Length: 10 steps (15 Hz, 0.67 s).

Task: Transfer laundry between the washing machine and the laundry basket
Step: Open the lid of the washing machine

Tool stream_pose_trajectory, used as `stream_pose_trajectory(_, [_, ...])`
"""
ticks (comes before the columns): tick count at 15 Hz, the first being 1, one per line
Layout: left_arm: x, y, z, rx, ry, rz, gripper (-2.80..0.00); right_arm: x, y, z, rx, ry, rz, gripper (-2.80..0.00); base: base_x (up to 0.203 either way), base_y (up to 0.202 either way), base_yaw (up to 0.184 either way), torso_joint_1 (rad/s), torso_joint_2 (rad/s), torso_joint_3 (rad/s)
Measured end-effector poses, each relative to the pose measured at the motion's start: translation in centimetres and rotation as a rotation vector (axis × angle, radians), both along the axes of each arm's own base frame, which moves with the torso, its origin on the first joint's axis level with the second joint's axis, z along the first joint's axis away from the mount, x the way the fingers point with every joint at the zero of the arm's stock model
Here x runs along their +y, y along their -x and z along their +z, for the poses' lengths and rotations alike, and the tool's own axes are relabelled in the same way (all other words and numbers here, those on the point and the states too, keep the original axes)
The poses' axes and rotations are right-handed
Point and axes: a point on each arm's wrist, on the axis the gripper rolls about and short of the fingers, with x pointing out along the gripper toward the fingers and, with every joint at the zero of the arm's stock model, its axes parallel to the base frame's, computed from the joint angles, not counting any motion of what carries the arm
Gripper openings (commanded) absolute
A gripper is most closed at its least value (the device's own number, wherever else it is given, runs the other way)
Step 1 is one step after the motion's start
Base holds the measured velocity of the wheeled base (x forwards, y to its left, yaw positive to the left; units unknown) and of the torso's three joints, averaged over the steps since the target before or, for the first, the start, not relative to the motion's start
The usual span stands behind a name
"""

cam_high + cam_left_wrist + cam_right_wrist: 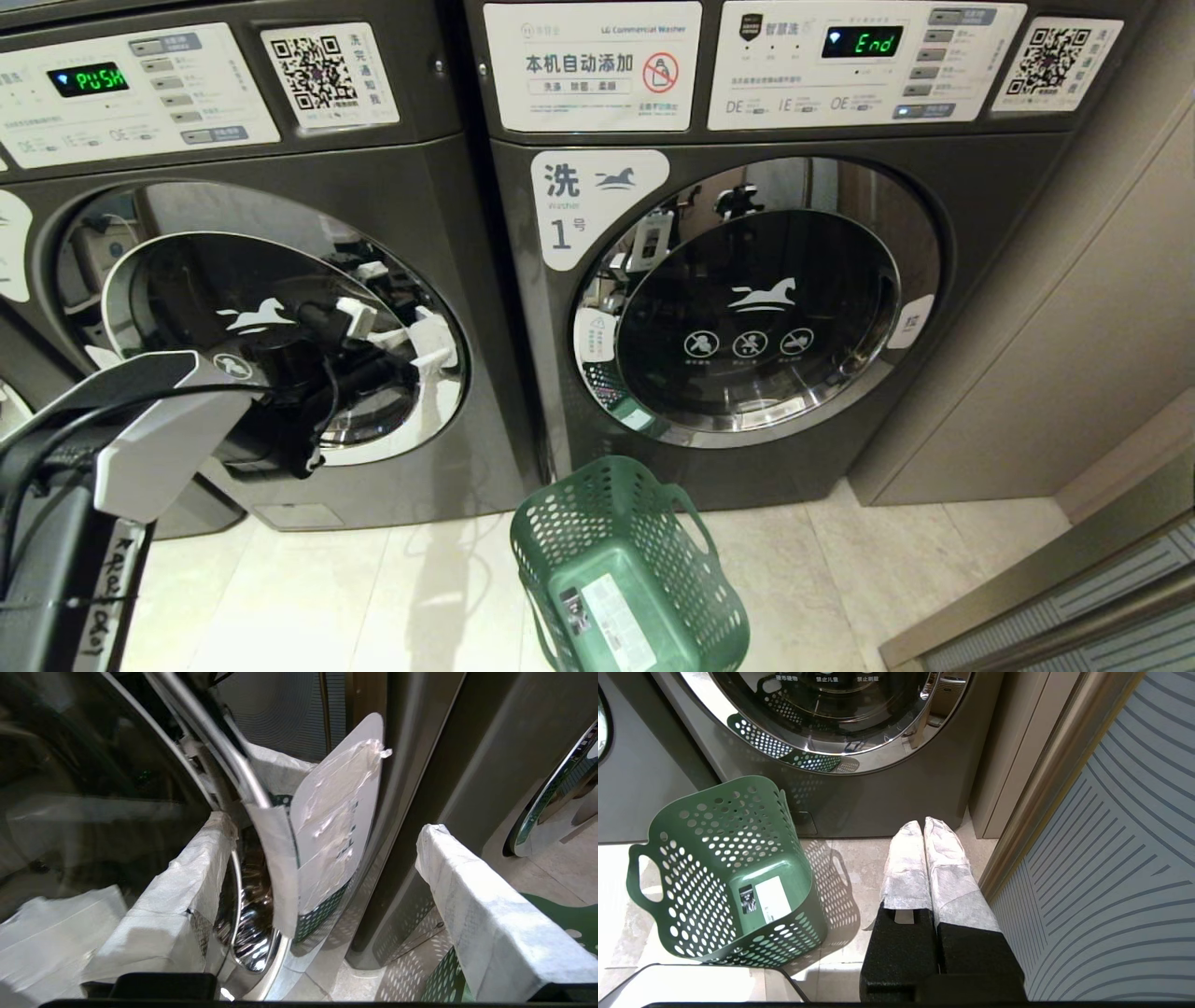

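stage: early, nothing moved | left gripper [411, 341] spread wide at left washer door [280, 327] edge, door shut | right gripper [924, 858] closed, parked | green basket [625, 569] empty on floor, no laundry visible

Right of the left gripper [411, 341] with its white-wrapped fingers [486, 914], a green basket [625, 569] dotted with holes fronts dark grey washers [775, 308].

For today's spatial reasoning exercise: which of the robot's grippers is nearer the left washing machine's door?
Left. The left gripper is right at the left washing machine's door, its open jaws astride the rim. The right gripper hangs low over the floor, shut.
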Motion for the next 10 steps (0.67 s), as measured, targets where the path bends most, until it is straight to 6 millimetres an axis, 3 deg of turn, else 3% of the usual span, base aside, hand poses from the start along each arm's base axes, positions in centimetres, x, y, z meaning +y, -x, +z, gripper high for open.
stream_pose_trajectory(5, [-1.5, -0.7, -0.2, 0.005, -0.001, -0.027, 0.0, 0.0, 0.0, 0.0, 0.0, 0.0, 0.0, -2.8, 0.0, 0.0, 0.0, 0.0, 0.0, 0.0])
stream_pose_trajectory(10, [-1.8, -0.9, -0.6, 0.024, 0.026, -0.057, 0.0, 0.0, 0.0, 0.0, 0.0, 0.0, 0.0, -2.8, 0.0, 0.0, 0.0, 0.0, 0.0, 0.0])
